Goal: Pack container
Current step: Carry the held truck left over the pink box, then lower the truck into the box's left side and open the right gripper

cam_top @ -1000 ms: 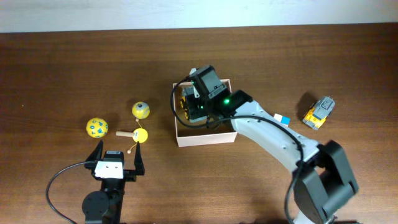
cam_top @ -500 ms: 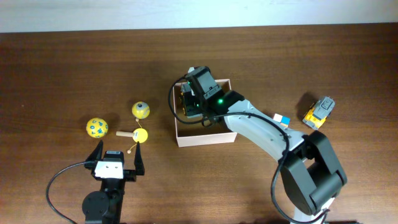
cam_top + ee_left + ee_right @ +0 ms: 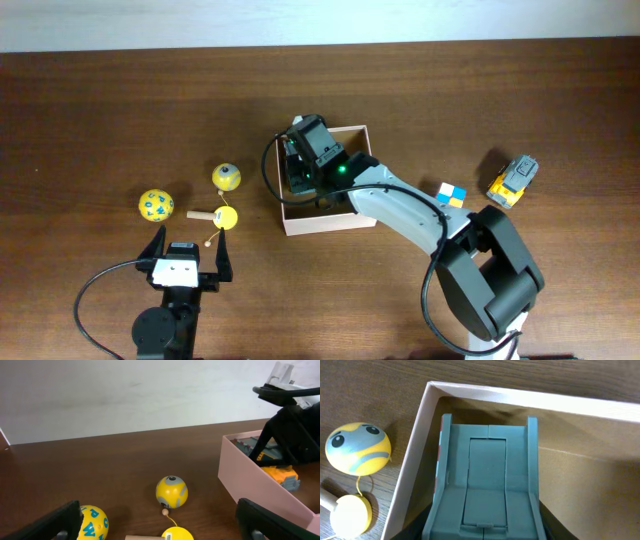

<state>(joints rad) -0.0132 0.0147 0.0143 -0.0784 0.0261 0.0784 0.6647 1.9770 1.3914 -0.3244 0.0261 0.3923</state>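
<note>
1. From overhead the right gripper (image 3: 303, 168) covers the left of the container (image 3: 330, 222); its fingers and whatever lies beneath are hidden.
2. The right wrist view cuts the grey toy (image 3: 487, 485) at the bottom edge; the grip on it cannot be told.
3. In the left wrist view the lettered ball (image 3: 92, 522), the small yellow ball (image 3: 176, 534) and the wooden peg (image 3: 142, 538) run off the bottom, the container off the right.

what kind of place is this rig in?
Probably a lab-style tabletop bench: bare wooden table against a plain white wall, small toys like the yellow ball laid out near a cardboard container.
</note>
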